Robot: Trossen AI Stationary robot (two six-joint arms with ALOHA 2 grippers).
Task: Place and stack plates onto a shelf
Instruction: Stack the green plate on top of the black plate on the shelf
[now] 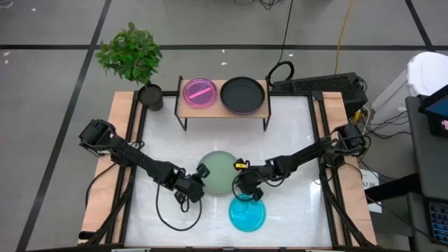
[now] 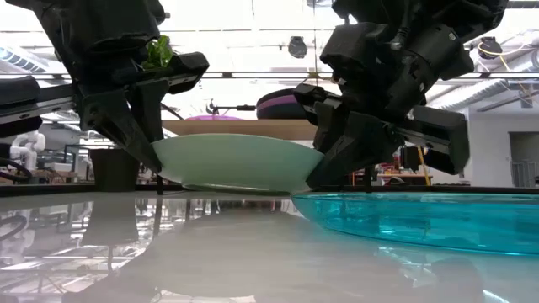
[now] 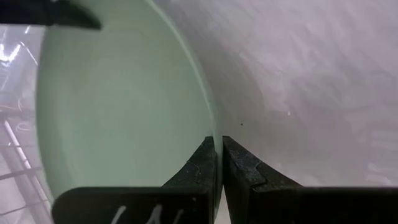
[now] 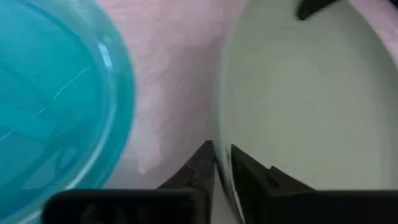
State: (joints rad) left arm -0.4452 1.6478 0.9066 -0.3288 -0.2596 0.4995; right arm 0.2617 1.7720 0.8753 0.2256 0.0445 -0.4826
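Gripping opposite rims, the left gripper and right gripper are each clamped on the sage green plate, mid-table beside the cyan plate, well apart from the shelf. Plate likely light, stiff, slippery; thin edge pinches may slip

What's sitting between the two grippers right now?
The round sage green plastic plate lies between them in the high view: left gripper pinches one rim, right gripper the opposite rim.
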